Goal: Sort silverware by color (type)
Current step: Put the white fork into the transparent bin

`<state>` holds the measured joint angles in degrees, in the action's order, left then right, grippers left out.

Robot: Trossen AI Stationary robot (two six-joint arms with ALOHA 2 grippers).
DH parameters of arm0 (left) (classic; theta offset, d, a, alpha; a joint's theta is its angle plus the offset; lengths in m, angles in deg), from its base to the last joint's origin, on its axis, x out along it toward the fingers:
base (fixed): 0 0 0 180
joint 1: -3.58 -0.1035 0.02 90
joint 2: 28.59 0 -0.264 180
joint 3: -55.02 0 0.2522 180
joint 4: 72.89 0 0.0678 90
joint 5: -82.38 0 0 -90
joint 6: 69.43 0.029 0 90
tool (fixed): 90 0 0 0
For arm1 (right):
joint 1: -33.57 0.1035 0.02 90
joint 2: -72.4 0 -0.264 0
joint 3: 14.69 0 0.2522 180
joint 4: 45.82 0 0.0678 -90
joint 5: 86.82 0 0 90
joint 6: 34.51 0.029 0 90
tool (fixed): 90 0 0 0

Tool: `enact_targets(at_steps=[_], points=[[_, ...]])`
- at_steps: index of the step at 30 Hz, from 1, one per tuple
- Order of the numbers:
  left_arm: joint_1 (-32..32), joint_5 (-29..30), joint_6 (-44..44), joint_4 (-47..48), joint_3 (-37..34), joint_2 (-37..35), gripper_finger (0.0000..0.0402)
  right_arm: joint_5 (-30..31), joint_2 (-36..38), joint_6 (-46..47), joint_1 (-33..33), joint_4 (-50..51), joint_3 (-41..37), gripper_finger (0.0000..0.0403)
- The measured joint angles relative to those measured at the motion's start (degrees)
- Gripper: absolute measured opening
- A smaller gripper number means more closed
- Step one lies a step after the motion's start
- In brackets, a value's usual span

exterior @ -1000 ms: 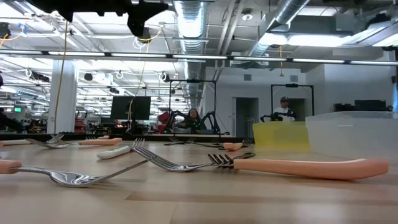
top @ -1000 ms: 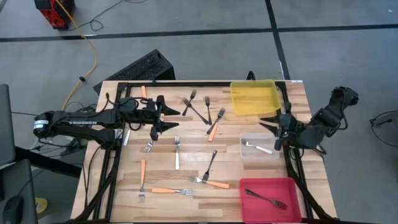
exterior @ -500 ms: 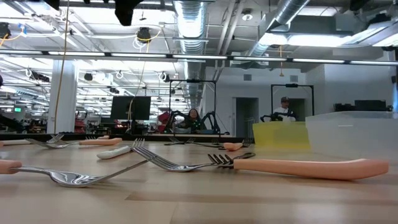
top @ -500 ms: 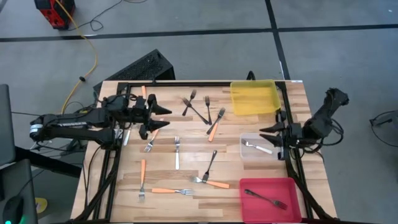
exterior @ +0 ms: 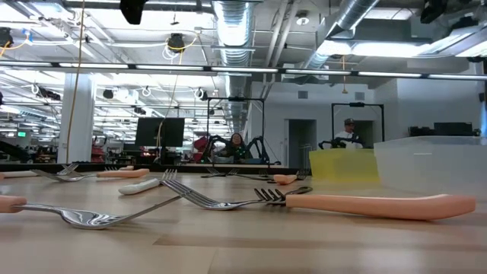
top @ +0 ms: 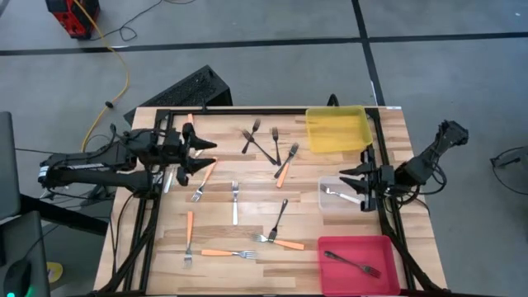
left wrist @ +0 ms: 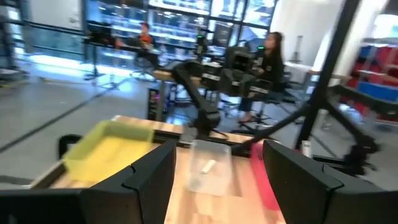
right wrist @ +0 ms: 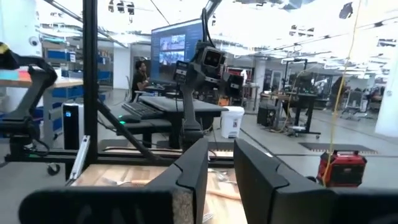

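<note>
Hovering left gripper jaws spread, empty | right gripper jaws narrow, empty | forks scattered

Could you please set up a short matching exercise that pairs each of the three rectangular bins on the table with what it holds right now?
Things:
1. yellow rectangular bin
2. clear rectangular bin
3. red rectangular bin

Contents:
A. one dark grey metal fork
B. no fork visible inside
C. one pale silver-white fork

Pairs: 1-B, 2-C, 3-A
</note>
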<state>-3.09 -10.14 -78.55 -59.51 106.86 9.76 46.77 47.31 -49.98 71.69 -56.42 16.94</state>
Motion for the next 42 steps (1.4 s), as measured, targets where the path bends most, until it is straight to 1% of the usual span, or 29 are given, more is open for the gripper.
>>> enact_targets(at_steps=[2,4,8,10,14,16,19,22,25,27,29,30,32,34,35,37,39,42], points=[[0.53,2.56,0.45,-0.8,0.0,1.44,0.0226,-1.02,0.18,-1.25,-1.11,-0.75,-0.01,0.0102],[0.95,3.78,0.39,-2.54,-0.07,3.46,0.0226,-1.33,0.5,-2.69,-1.95,-1.77,-0.01,0.0102],[1.85,3.22,-0.55,-7.19,-0.07,6.87,0.0226,1.18,0.82,-5.31,-3.27,-2.43,0.13,0.0102],[2.39,2.48,-0.55,-7.87,-0.07,7.66,0.0226,1.33,0.84,-3.54,-3.49,-2.22,0.13,0.0102],[4.46,2.35,-1.05,-7.66,-0.07,7.78,0.0226,1.1,0.85,3.79,-2.73,-0.74,0.15,0.0102],[6.2,2.33,-1.09,-7.81,-0.07,7.73,0.0226,0.99,0.77,4.34,-1.92,0.08,0.15,0.0102],[8.93,2.41,-1.27,-8.69,-0.07,6.87,0.0226,1.45,0.93,3.35,-1.12,-1.64,0.15,0.0102],[11.43,5.02,-1.18,-8.77,-0.07,6.4,0.0226,1.42,2.06,-0.46,-1.12,-4.12,0.15,0.0102],[13.21,10.27,0.02,-8.97,-0.07,6.56,0.0226,0.41,3.93,-2.78,-1.12,-3.72,0.17,0.0102],[13.64,13.42,1.64,-10.21,-0.07,6.85,0.0226,-3.18,5.72,-2.91,-0.98,-0.42,0.17,0.0102],[13.68,15.19,3.38,-10.58,-0.07,7.06,0.0226,-7.59,7.8,-2.45,-0.97,3.17,0.17,0.0102],[13.68,15.38,3.7,-11.02,-0.07,7.08,0.0226,-8.73,9.07,-1.96,-0.97,4.06,0.17,0.0102],[13.68,15.24,3.48,-11.95,-0.07,7.03,0.0226,-9.17,11.47,0.44,-0.97,4.44,0.17,0.0102],[13.68,13.46,2.49,-11.86,-0.07,7.02,0.0226,-9.77,14.55,3.07,-0.97,4.89,0.46,0.0102],[13.68,11.82,2.24,-11.54,-0.07,7.06,0.0226,-10.98,15.77,3.7,-1.02,5.01,0.8,0.0102],[13.68,8.63,2.2,-11.28,-0.07,7.04,0.0226,-13.57,17.9,2.76,-1.01,6.09,1.33,0.0102],[13.75,8.09,2.18,-10.35,0.24,6.33,0.0226,-14.03,19.58,1.57,-0.97,7.98,2.27,0.0102],[13.64,8.37,-0.23,-9.99,0.82,4.57,0.0226,-13.48,22.45,1.5,-1.16,12.92,3.93,0.0102]])
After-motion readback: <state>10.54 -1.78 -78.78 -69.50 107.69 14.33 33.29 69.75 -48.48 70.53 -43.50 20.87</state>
